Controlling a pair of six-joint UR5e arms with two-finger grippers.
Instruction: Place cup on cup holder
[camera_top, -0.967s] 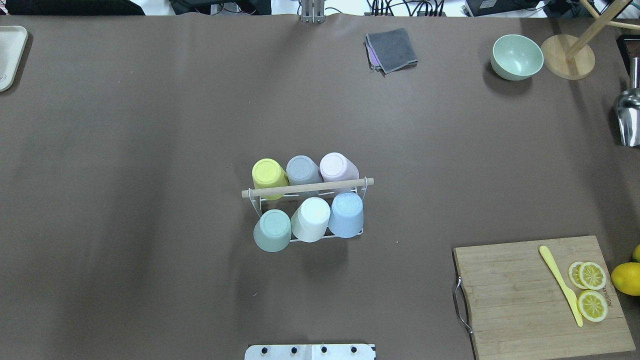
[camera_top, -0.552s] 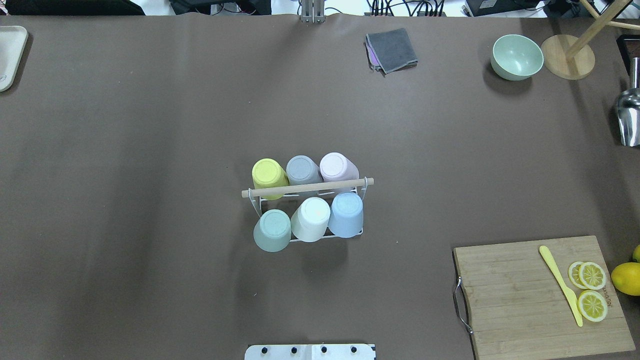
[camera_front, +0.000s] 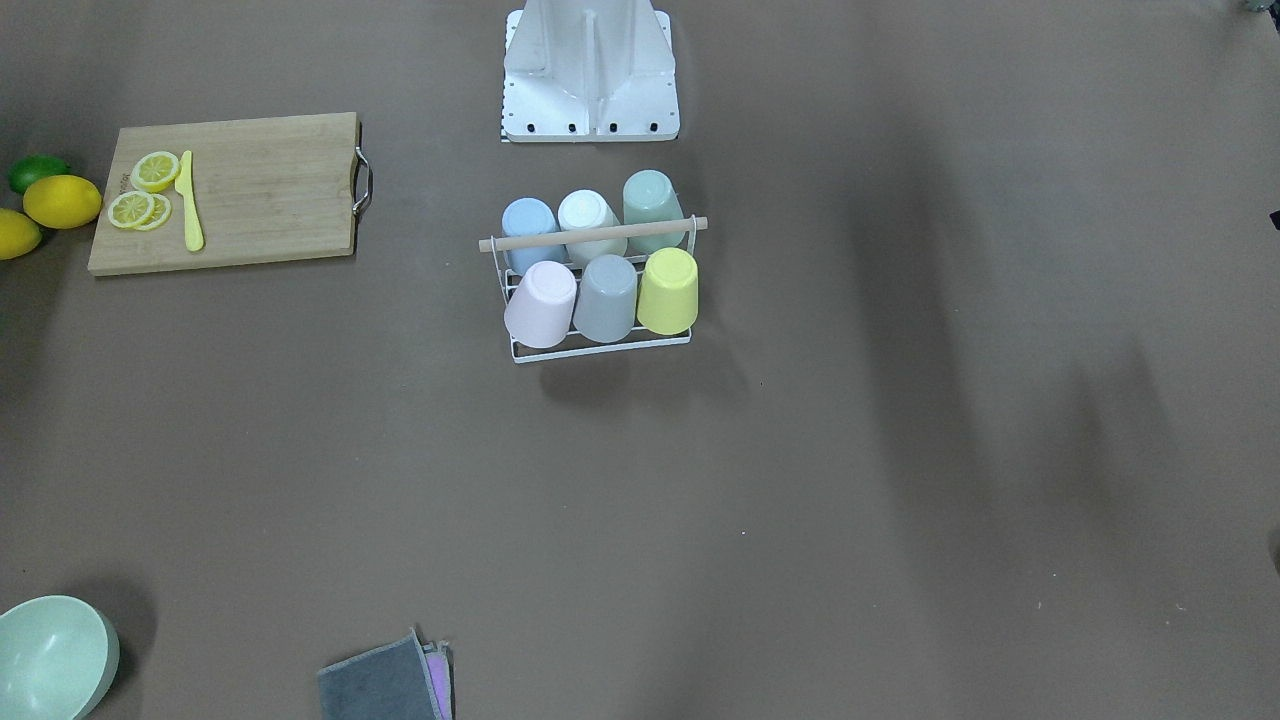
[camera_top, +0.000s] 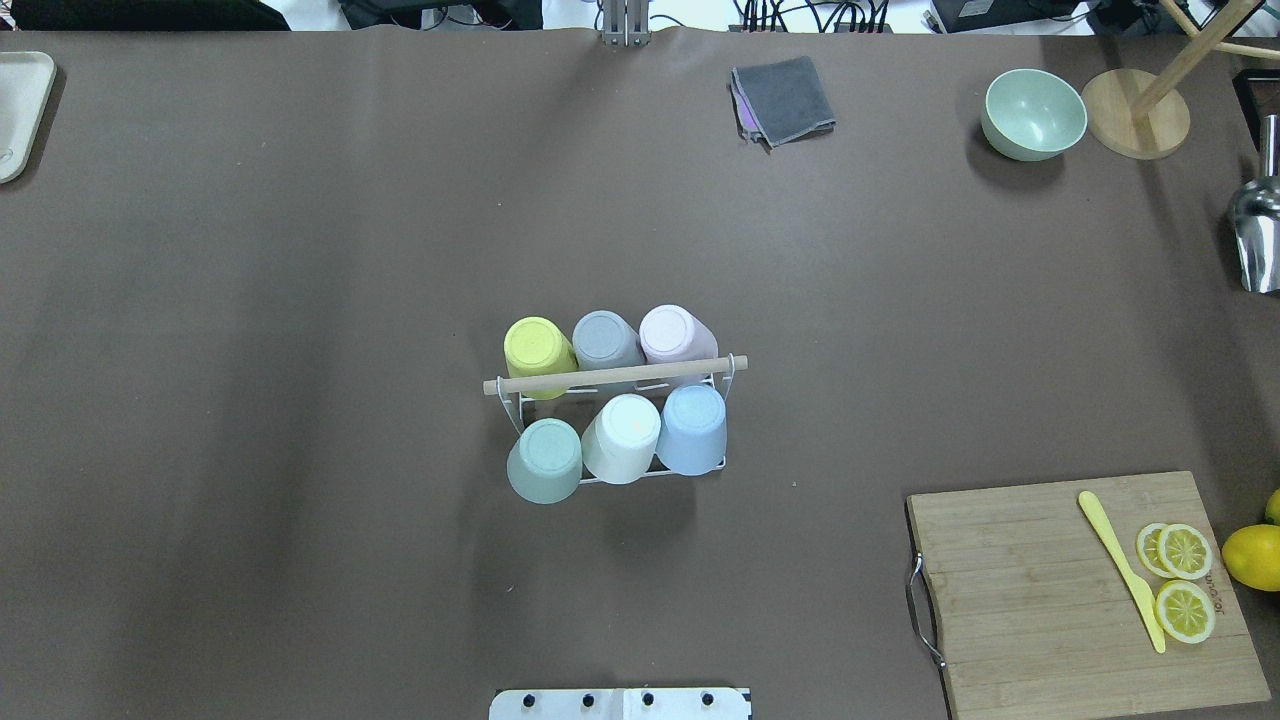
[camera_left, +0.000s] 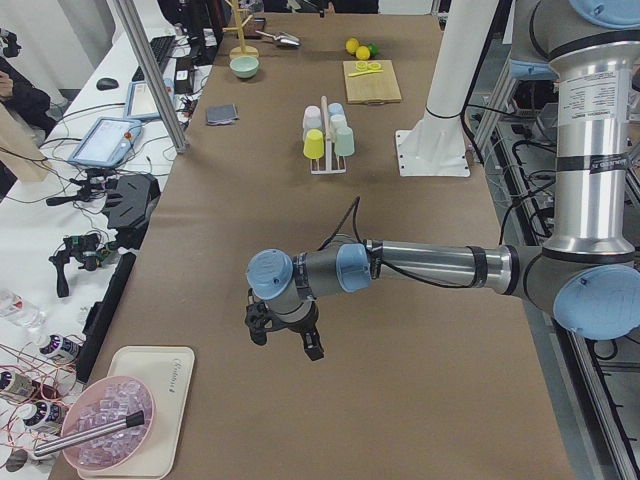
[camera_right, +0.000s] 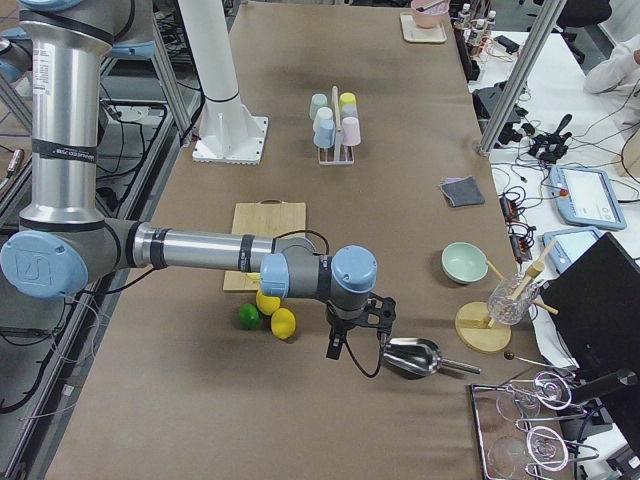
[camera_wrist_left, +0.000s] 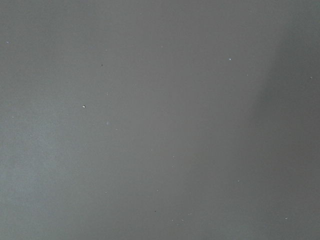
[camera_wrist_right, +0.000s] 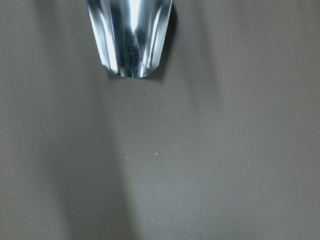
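The cup holder (camera_top: 620, 375), a white wire rack with a wooden rod across its top, stands mid-table and also shows in the front-facing view (camera_front: 600, 235). Several cups sit upside down on its prongs: yellow (camera_top: 536, 348), grey (camera_top: 603, 338) and pink (camera_top: 672, 332) in the far row, teal (camera_top: 545, 460), white (camera_top: 622, 437) and blue (camera_top: 694, 428) in the near row. My left gripper (camera_left: 285, 345) hangs over bare table far to the left. My right gripper (camera_right: 357, 342) hangs far to the right beside a metal scoop (camera_right: 412, 357). Both are open.
A wooden cutting board (camera_top: 1040, 600) with lemon slices and a yellow knife (camera_top: 1122, 570) lies near right, with lemons (camera_top: 1252, 557) beside it. At the back sit a folded grey cloth (camera_top: 785, 98), a green bowl (camera_top: 1033, 113) and a wooden stand (camera_top: 1135, 112). A tray (camera_top: 20, 110) lies far left.
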